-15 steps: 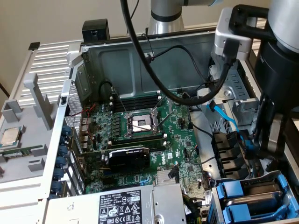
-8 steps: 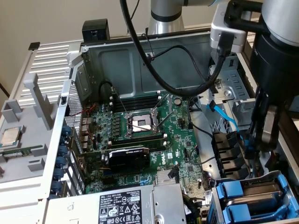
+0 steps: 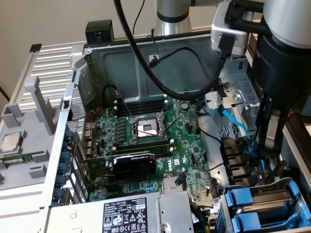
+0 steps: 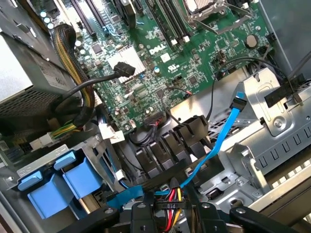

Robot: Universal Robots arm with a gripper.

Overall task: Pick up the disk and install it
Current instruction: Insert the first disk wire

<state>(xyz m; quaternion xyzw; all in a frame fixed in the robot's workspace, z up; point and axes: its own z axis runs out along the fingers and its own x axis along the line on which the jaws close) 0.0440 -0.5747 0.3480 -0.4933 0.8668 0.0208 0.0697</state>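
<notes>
Disk (image 3: 243, 198), framed in blue, sits in the drive cage (image 3: 224, 216) below the pincer (image 3: 266, 145), near it but apart. Its long axis seems to run from the blue handle end back beneath the pincer. How wide the pincer stands, I cannot tell.

the silver and black jointed robot arm (image 3: 286, 22) comes down steeply at the exterior view's right, with its thick black wrist cylinder (image 3: 282, 70) directly above the jaws. a grey metal wrist bracket (image 3: 227, 33) juts out higher up, beside that cylinder. the jaws hang pointing downward, slightly tilted.
</notes>
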